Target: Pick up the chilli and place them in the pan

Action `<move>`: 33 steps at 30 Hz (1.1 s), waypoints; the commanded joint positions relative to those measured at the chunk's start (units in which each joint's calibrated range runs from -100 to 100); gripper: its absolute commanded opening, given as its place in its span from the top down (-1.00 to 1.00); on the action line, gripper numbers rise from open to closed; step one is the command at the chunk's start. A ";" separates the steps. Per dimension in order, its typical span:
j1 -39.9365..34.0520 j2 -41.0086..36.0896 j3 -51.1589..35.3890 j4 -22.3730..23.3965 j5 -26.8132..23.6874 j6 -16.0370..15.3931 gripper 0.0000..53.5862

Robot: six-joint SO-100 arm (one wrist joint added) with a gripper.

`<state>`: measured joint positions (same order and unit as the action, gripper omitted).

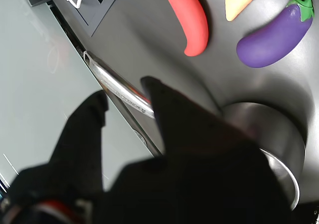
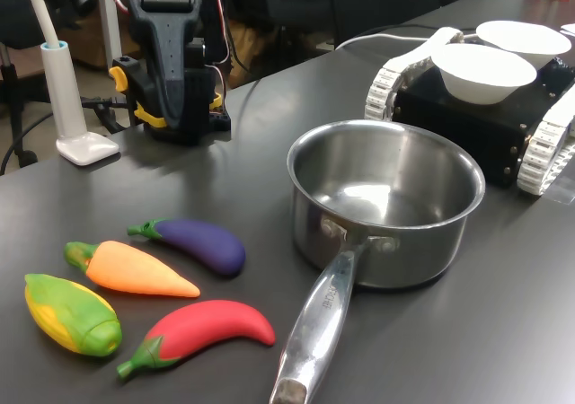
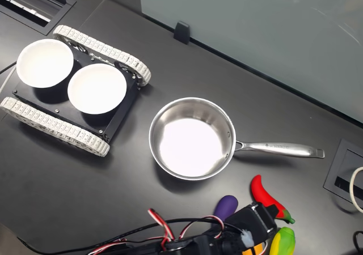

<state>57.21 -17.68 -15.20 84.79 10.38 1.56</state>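
The gripper (image 1: 127,102) hangs above the table with its jaws spread, gripping nothing. The chilli (image 1: 190,20) lies ahead of it, untouched, beyond the pan's (image 1: 271,134) handle. It looks light, glossy, perhaps slippery; pinch across its thick middle

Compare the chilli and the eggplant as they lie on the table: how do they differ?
The chilli is glossy red and curved; the eggplant is purple and plumper. In the first exterior view the chilli lies nearest the pan's handle, while the eggplant lies further back, beside the carrot. Both have green stem caps and lie flat on the table, outside the pan.
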 commanded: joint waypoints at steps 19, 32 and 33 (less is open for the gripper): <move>0.94 10.21 -9.38 -1.25 4.69 -0.80 -0.14; 0.82 22.70 -17.10 0.12 4.35 -0.80 -0.11; 0.59 23.45 -17.55 0.29 4.30 -0.80 -0.11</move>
<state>57.65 5.39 -26.43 84.79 14.87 1.56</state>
